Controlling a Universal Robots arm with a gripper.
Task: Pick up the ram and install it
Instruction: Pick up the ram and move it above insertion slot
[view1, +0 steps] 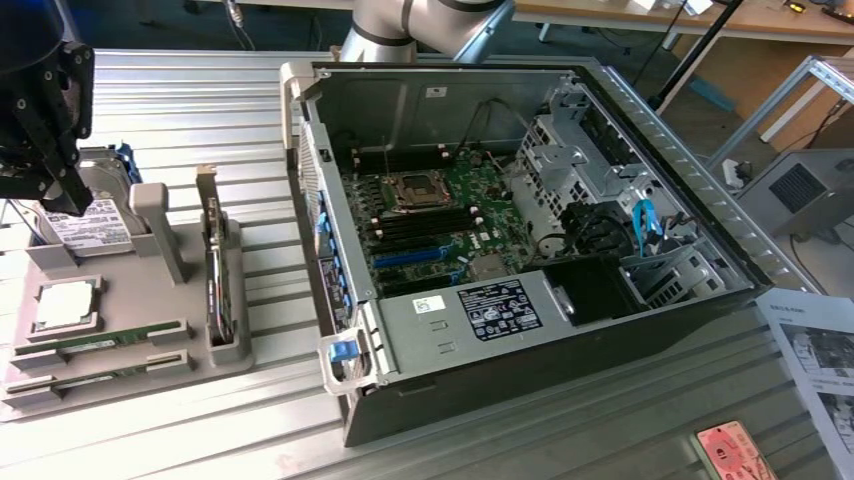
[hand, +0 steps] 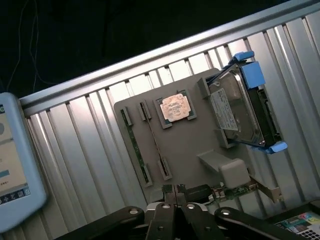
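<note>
The gripper (hand: 175, 196) is hovering above the gray tray (hand: 192, 142) on the bench (view1: 200, 100), jaws pressing together, gripping nothing. The ram (view1: 104, 341) is lying slotted in that tray, beside a second stick (view1: 94, 379).

A ribbed metal table (view1: 174, 100) bears a grey parts tray (view1: 134, 305) and an open computer case (view1: 387, 100).

Silver-grey rounded arm (view1: 400, 22) — matte black jaws on jointed black linkages.

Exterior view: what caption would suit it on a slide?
Shut jaws hang over a gray parts tray holding two ram sticks, beside an open computer case.
</note>
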